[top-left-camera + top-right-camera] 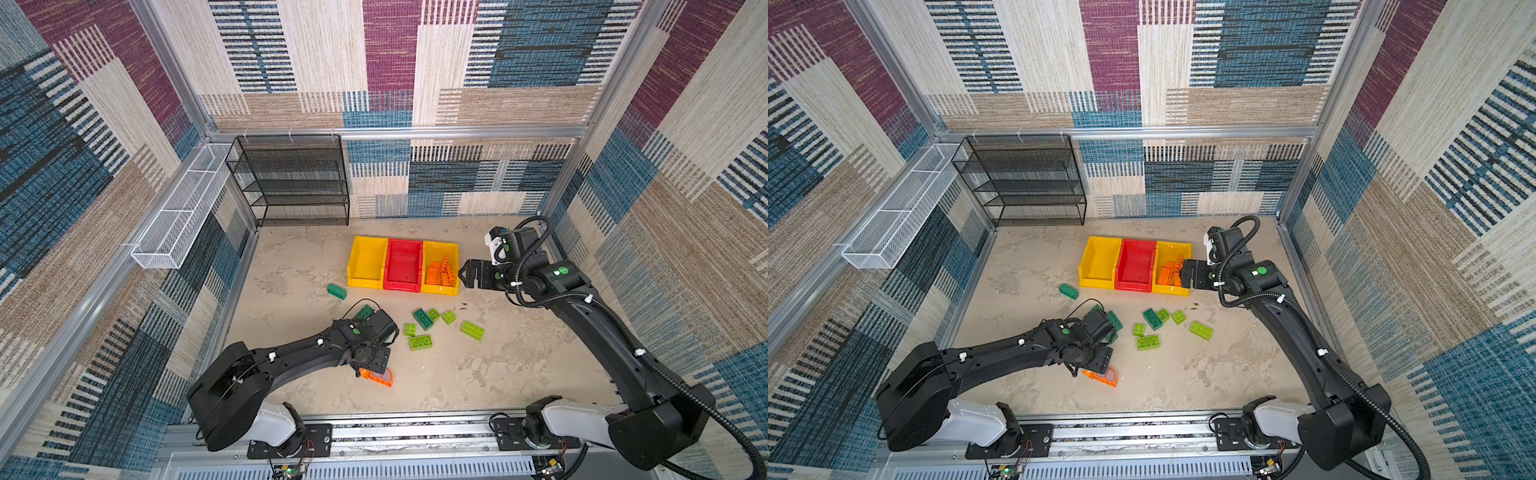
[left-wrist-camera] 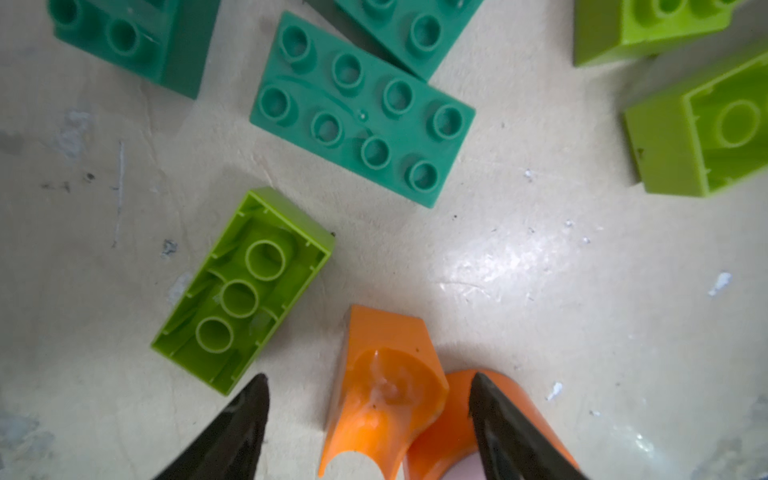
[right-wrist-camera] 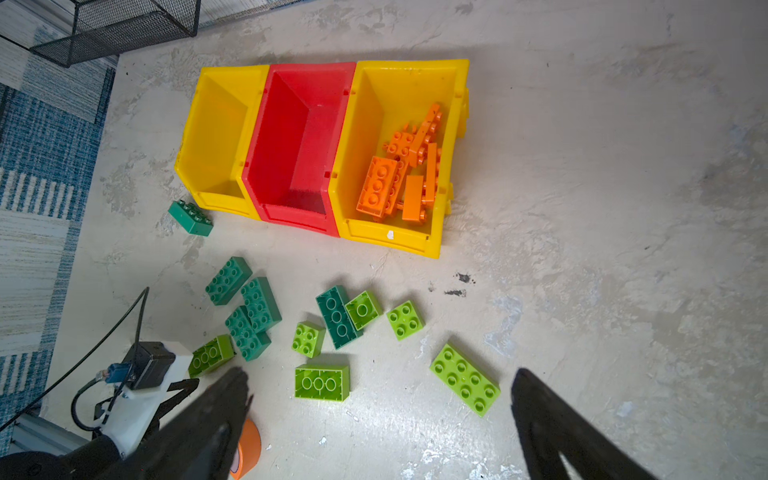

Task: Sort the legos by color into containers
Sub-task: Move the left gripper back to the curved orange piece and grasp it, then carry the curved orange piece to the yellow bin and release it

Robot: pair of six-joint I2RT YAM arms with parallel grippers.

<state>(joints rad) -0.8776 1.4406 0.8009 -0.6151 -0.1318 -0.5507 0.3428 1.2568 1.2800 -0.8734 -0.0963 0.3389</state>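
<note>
Patchwork-carpet walls [image 1: 685,208] in blue, maroon and tan box in a mottled beige floor [image 1: 519,365]. A black mesh rack [image 1: 291,183] and a white wire basket [image 1: 174,224] are at the far left corner. Three bins stand side by side mid-floor: yellow bin [image 1: 368,262] and red bin [image 1: 403,266] both empty, second yellow bin [image 1: 432,253] with orange bricks [image 1: 440,272] piled inside. The right gripper [image 3: 380,370] hangs just beside that bin, jaws wide, nothing between. The left gripper [image 2: 367,377] is low over the floor, jaws apart either side of an orange curved piece [image 2: 374,345], not clamped. Both top views show the pinkish half-round face [image 1: 384,376] of a second orange piece beside it; the left wrist view shows the first piece's orange hollow. The right wrist view shows dark green bricks [image 3: 253,316] bunched together, which the left arm [image 1: 291,353] mostly hides in the top views. Lime bricks [image 1: 472,330] are scattered in front of the bins, some upside down. One dark green brick [image 1: 336,291] sits alone by the empty yellow bin.
</note>
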